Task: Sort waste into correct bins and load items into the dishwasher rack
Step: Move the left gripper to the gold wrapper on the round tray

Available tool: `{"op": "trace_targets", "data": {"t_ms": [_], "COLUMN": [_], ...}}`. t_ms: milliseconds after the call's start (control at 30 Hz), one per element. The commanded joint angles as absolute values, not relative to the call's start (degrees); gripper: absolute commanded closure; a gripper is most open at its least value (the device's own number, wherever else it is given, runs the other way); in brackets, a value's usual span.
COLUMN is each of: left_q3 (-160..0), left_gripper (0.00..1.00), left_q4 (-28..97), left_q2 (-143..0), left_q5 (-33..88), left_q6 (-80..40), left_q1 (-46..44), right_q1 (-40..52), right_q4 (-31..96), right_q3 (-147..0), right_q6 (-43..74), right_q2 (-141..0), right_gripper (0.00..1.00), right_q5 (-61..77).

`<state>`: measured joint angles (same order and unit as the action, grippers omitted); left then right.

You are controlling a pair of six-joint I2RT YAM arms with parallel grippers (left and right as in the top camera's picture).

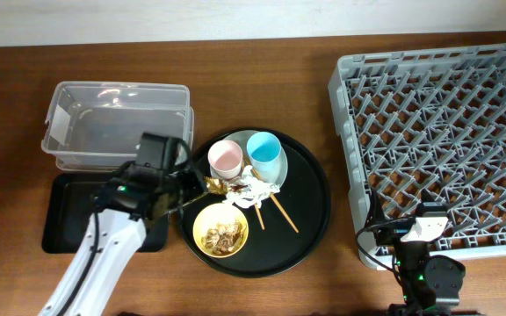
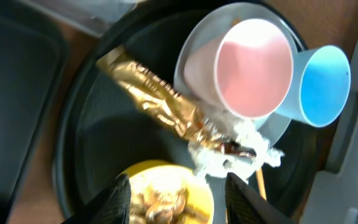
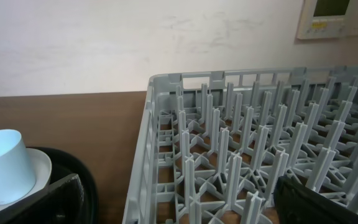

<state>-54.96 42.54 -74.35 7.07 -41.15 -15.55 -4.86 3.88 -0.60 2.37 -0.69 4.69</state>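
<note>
Spread left jaws above yellow bowl (image 2: pixel 157 168); spread right jaws at grey rack (image 3: pixel 241 76)

A pink cup (image 1: pixel 225 159), a blue cup (image 1: pixel 264 150), a crumpled white napkin (image 1: pixel 253 187), a crinkled gold-brown wrapper (image 1: pixel 213 184), a small yellow bowl (image 1: pixel 198 230) and thin wooden chopsticks (image 1: pixel 284 215) are crowded on the left of the large round black tray (image 1: pixel 310 202); its right floor is left bare. Open brown table (image 1: pixel 336 263) is seen between tray and grey lattice crate (image 1: pixel 437 123).
</note>
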Motion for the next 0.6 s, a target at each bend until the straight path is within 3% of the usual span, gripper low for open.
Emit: {"op": "trace_targets", "data": {"t_ms": [0, 367, 467, 567], "left_q3": [-54.52, -54.52, -54.52, -54.52], "left_gripper": [0.30, 0.31, 0.43, 0.44], "left_q4": [41.06, 37.23, 36.23, 34.57], "left_q2": [-77.34, -86.67, -87.85, -88.07], "left_q5": [1.02, 0.40, 0.30, 0.14], "left_q6": [-42.85, -44.36, -44.36, -44.34], "left_q1": [-17.15, -17.10, -17.10, -17.10], "right_q1": [-5.23, -5.23, -5.23, -5.23], "right_q4": [4.14, 4.12, 4.14, 4.14], "right_q3": [-0.32, -0.32, -0.32, -0.32], "right_q6": [2.39, 2.39, 2.39, 2.39], "right_q2": [-0.58, -0.58, -0.58, -0.58], "right_gripper": [0.02, 0.01, 0.01, 0.02], "right_q5": [4.21, 4.23, 4.21, 4.23]}}
